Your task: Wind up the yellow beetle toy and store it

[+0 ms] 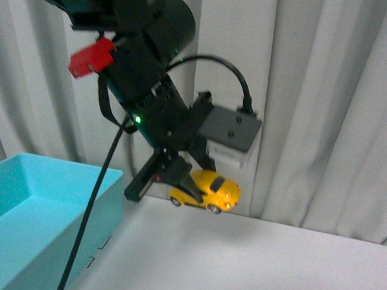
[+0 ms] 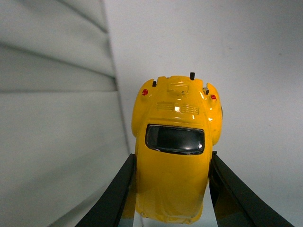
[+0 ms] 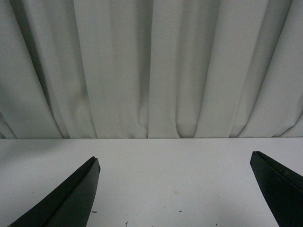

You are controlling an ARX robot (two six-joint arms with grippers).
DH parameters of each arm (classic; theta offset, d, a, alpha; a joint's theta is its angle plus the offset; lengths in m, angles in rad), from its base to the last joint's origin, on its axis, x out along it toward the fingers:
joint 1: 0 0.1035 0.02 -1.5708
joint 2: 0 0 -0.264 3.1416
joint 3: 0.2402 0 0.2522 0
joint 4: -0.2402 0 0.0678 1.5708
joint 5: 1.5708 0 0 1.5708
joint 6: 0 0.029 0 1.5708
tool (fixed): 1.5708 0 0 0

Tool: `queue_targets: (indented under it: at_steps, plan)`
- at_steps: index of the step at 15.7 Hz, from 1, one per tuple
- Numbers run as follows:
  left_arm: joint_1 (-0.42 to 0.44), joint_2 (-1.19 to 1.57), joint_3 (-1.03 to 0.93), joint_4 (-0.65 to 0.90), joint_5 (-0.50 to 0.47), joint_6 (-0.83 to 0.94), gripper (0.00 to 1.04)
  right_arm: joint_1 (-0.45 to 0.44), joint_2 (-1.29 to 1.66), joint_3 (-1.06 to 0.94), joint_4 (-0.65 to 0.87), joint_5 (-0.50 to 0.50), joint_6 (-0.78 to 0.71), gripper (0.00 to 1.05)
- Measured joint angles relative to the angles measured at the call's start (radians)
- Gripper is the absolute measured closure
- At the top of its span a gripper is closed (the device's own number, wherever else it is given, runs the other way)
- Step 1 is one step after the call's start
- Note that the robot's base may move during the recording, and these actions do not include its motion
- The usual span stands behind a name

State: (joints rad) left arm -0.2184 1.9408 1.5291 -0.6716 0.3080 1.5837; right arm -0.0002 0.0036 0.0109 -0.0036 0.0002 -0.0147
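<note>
The yellow beetle toy (image 1: 209, 189) hangs just above the far edge of the white table, held in my left gripper (image 1: 182, 177), which is shut on its sides. In the left wrist view the yellow beetle toy (image 2: 176, 146) fills the middle, its dark window and two small red lights toward the camera, and a black finger (image 2: 118, 189) presses each flank. My right gripper (image 3: 175, 189) is open over bare table with nothing between its fingertips; it does not show in the front view.
A turquoise bin (image 1: 21, 207) stands at the left of the white table (image 1: 252, 265). Pale curtains (image 1: 326, 93) hang close behind the table's far edge. The left arm's black cable (image 1: 89, 217) trails down in front of the bin.
</note>
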Motion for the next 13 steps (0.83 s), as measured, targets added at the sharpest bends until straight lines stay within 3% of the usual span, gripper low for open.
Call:
queue_targets:
  at_steps: [4,6,11,13]
  plan:
    - [0.172,-0.197,-0.06,0.164,0.119,-0.314,0.68,0.0,0.0,0.0,0.0,0.0,0.0,0.07]
    - [0.251,-0.253,-0.108,0.211,0.057,-0.456,0.68,0.0,0.0,0.0,0.0,0.0,0.0,0.07]
    - [0.401,-0.183,-0.116,0.038,-0.182,-0.874,0.68,0.0,0.0,0.0,0.0,0.0,0.0,0.07]
    - [0.454,-0.178,-0.158,0.005,-0.181,-0.95,0.68,0.0,0.0,0.0,0.0,0.0,0.0,0.07]
